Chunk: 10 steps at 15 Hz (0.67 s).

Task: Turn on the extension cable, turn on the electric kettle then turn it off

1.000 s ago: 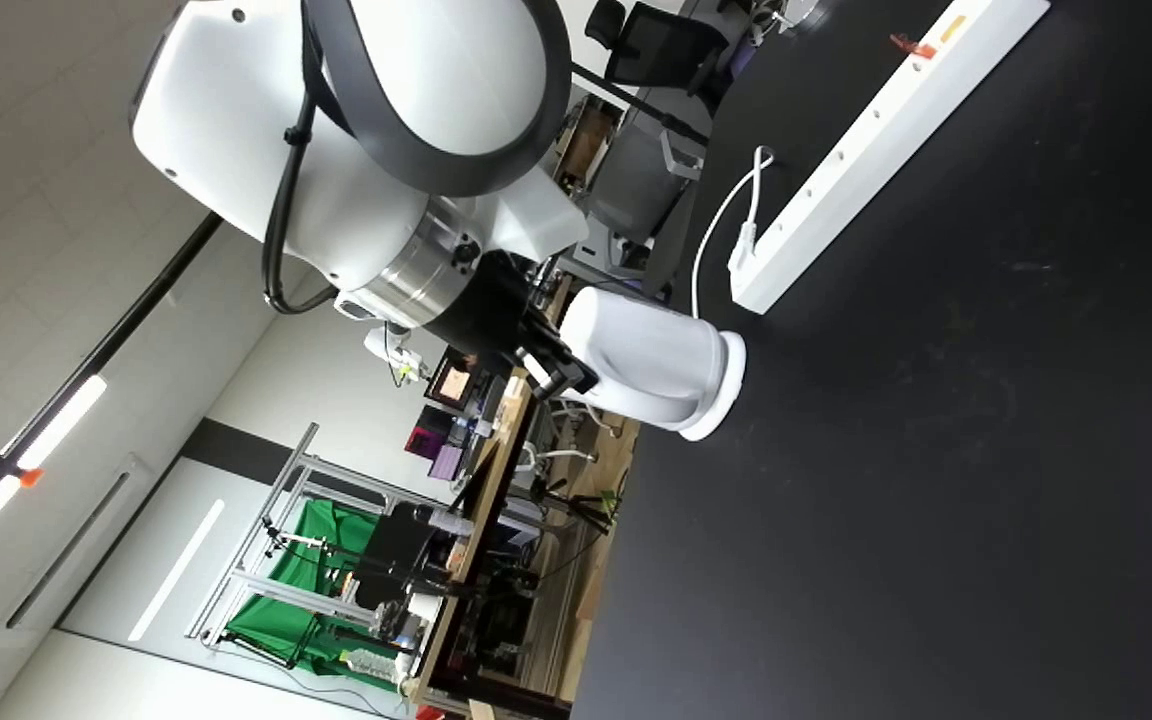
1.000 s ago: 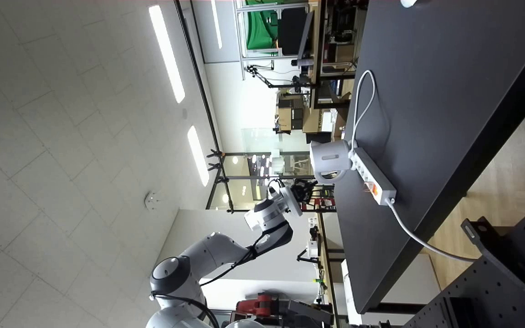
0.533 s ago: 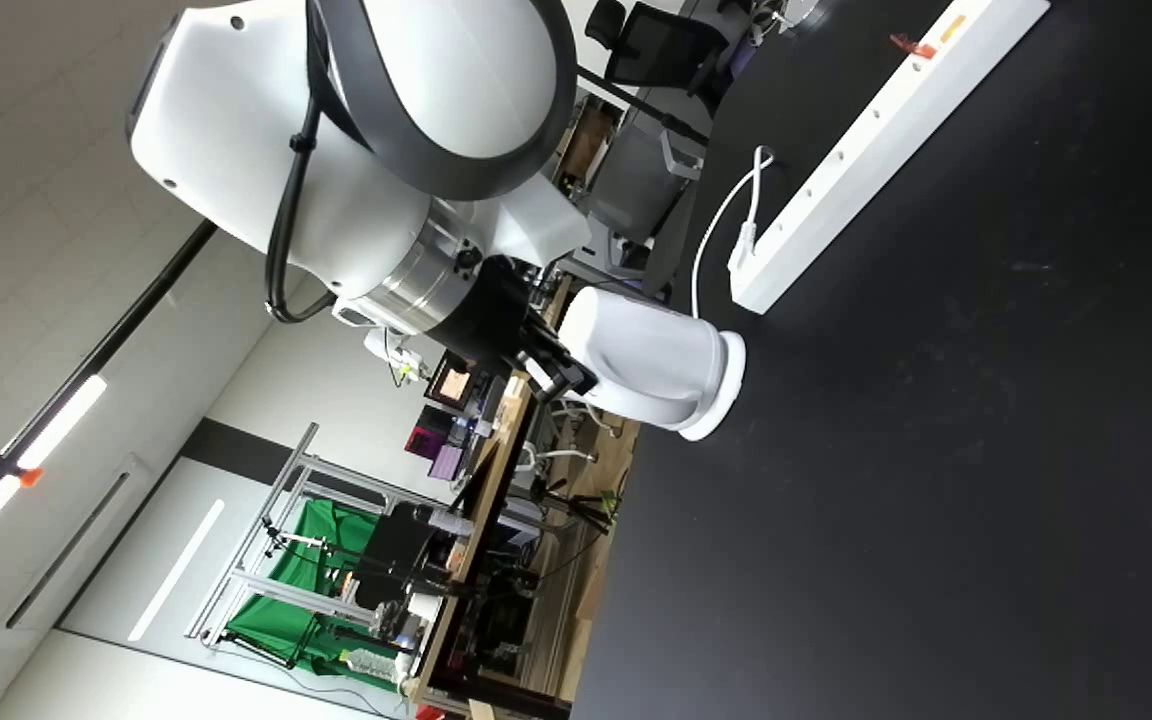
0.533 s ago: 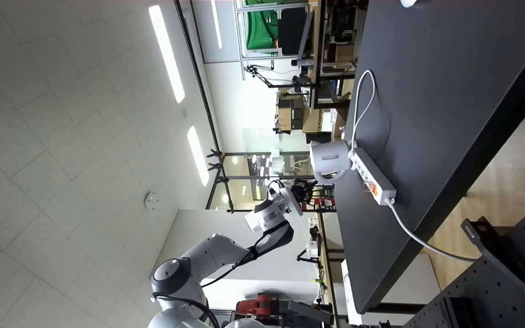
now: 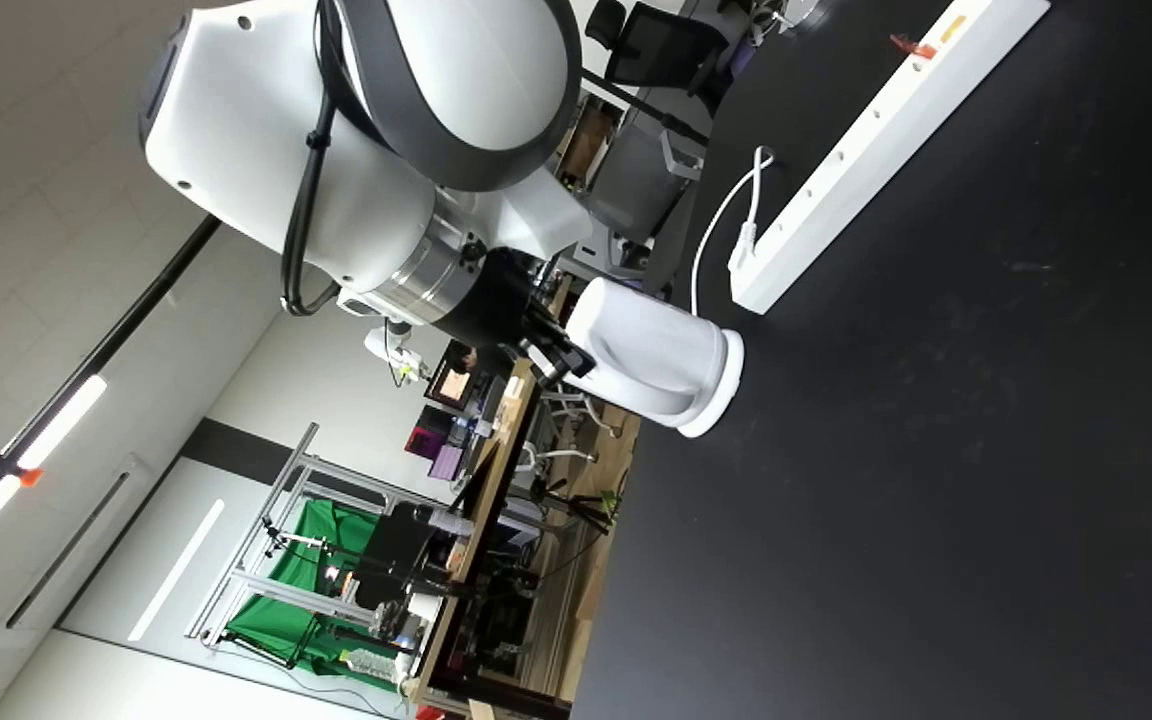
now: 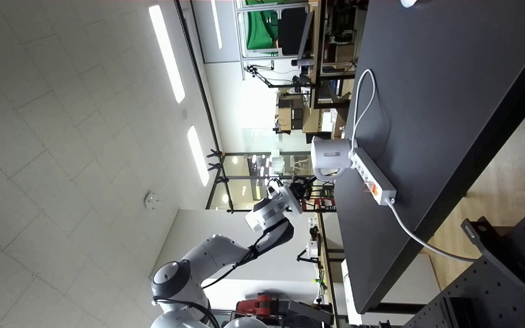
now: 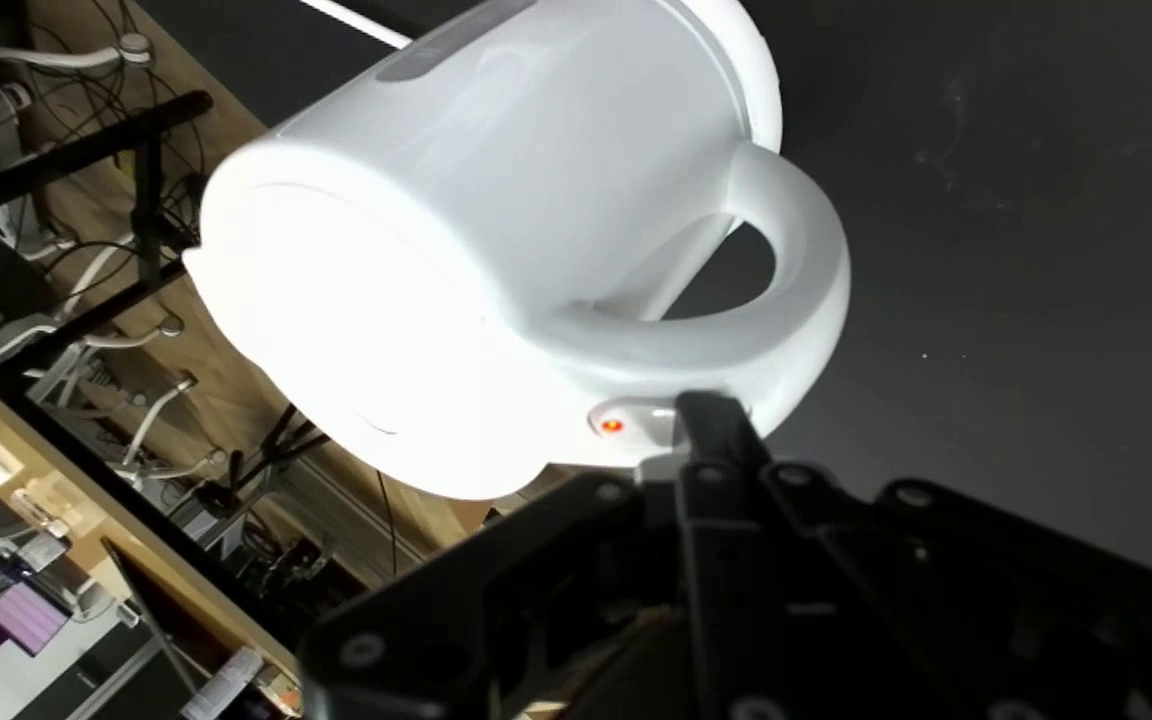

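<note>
Compare with half a second ago: see the electric kettle (image 5: 658,335) nudged slightly toward about two o'clock in an exterior view, more at the top than at the base. Could be a small tip or slide; cannot tell which. Note a slight accompanying move of the pincer (image 7: 718,425), fingers together with nothing between, at four o'clock of the kettle body in the wrist view, right by the end of the handle (image 7: 806,290). Suggests a push at a switch there, with exact contact hidden behind the fingertips.

Spot, at nine o'clock of those fingertips, a red light (image 7: 612,425), apparently lit. Take that as power reaching the kettle, hence as a sign of a live extension cable (image 5: 876,150). Find it on the bench (image 5: 886,520), between one and two o'clock of the kettle in an exterior view, with an orange-red switch (image 6: 374,187) near the end away from the kettle.

Judge both turn-on steps likely done, with turning off left or perhaps just beginning. Calls for a gentle touch next: push harder and risk tipping the kettle.
</note>
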{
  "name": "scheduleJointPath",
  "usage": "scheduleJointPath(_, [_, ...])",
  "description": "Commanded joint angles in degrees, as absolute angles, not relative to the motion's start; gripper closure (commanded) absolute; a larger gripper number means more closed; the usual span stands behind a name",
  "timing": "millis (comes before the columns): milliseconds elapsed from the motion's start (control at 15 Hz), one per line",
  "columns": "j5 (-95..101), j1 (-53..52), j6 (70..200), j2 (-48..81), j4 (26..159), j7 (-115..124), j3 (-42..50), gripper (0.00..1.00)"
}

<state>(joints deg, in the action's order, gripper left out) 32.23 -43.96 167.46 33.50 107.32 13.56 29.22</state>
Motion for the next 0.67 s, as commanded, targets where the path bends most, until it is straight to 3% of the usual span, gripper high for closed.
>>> scheduleJointPath(0, [37.03,-45.74,165.02,36.75,106.16,19.75,32.78,1.00])
scheduleJointPath(600, [47.94,-44.58,159.07,36.36,105.03,27.55,30.08,1.00])
